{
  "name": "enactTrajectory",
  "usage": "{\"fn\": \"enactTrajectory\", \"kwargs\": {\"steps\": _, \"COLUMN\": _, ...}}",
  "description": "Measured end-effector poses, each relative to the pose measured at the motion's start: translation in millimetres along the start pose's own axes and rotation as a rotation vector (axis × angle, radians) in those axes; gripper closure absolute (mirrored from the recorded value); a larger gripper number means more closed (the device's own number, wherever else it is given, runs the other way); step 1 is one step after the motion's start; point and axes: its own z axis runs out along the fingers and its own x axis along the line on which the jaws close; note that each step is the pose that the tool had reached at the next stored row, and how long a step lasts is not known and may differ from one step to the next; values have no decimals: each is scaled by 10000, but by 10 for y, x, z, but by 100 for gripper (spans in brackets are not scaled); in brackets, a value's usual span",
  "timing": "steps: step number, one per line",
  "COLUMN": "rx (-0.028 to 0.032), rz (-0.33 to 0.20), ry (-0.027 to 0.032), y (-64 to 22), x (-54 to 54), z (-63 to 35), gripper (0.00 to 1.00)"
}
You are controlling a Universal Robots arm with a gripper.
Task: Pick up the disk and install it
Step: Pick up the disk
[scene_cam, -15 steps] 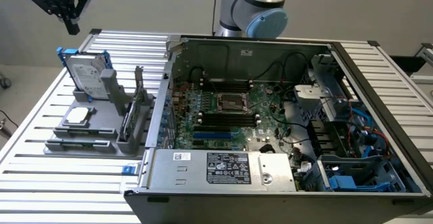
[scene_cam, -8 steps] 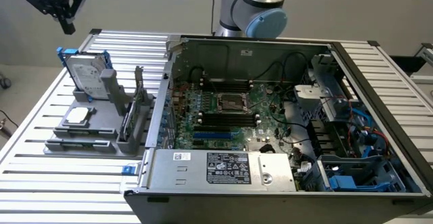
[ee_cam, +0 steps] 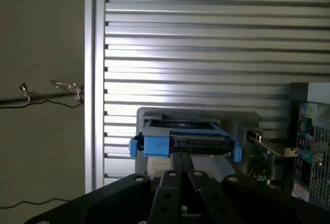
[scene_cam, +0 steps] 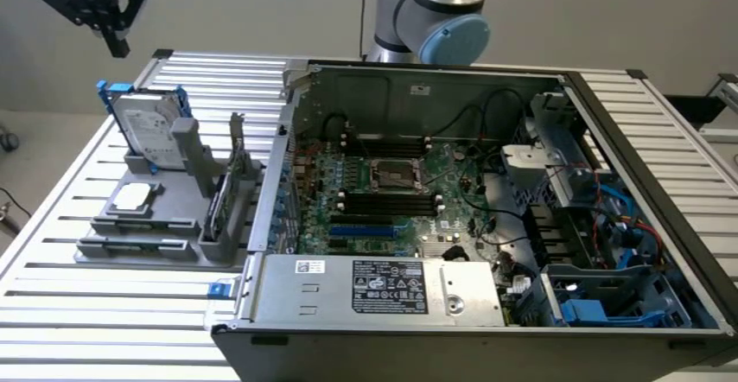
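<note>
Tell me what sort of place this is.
Probably a robotics lab bench set up for computer assembly: an opened computer case lies on a slatted aluminium table, a grey fixture beside it holds the disk on edge, and a robot arm stands behind.

High exterior camera overlooks the whole table [scene_cam: 104, 313]; wrist camera, nearer, shares the disk [scene_cam: 148, 127].
</note>
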Motion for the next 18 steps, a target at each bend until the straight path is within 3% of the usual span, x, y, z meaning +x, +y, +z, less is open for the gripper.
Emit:
{"fn": "enactTrajectory", "kwargs": {"steps": 6, "rx": 2, "rz": -827, "ry": 40, "y": -1, "x": 0, "z": 11, "gripper": 89}}
{"fn": "enactTrajectory", "kwargs": {"steps": 18, "rx": 40, "rz": -2743, "ry": 184, "y": -1, "x": -2, "z": 40, "gripper": 89}}
